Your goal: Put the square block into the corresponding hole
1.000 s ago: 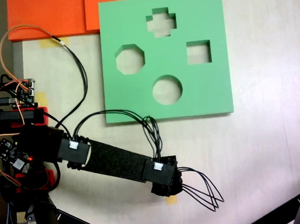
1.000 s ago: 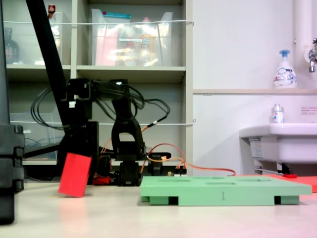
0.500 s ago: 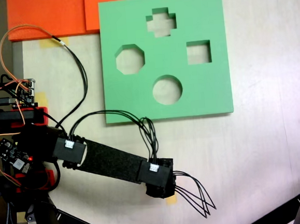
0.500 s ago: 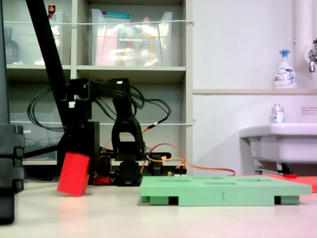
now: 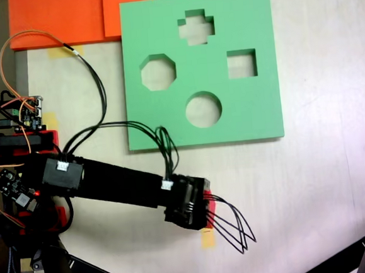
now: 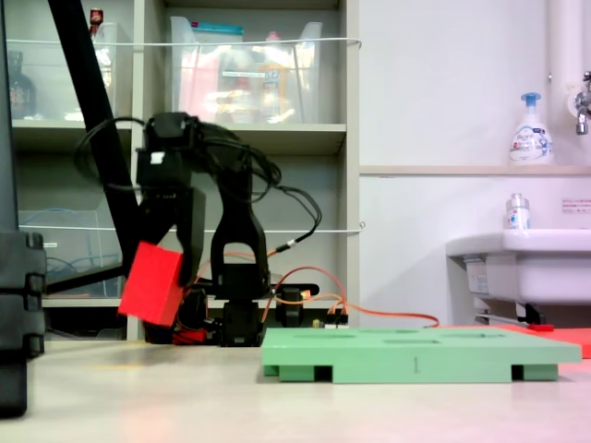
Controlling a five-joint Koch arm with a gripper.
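In a fixed view from table level, the gripper [image 6: 171,277] grips the red block [image 6: 153,284], tilted and lifted clear of the table [image 6: 185,397]. To the right lies the green board [image 6: 416,355]. From above, its square hole [image 5: 242,63] sits well apart from the arm [image 5: 120,182].

Red square block [image 6: 152,284] tilted, off table; square hole [image 5: 242,63] in green board empty
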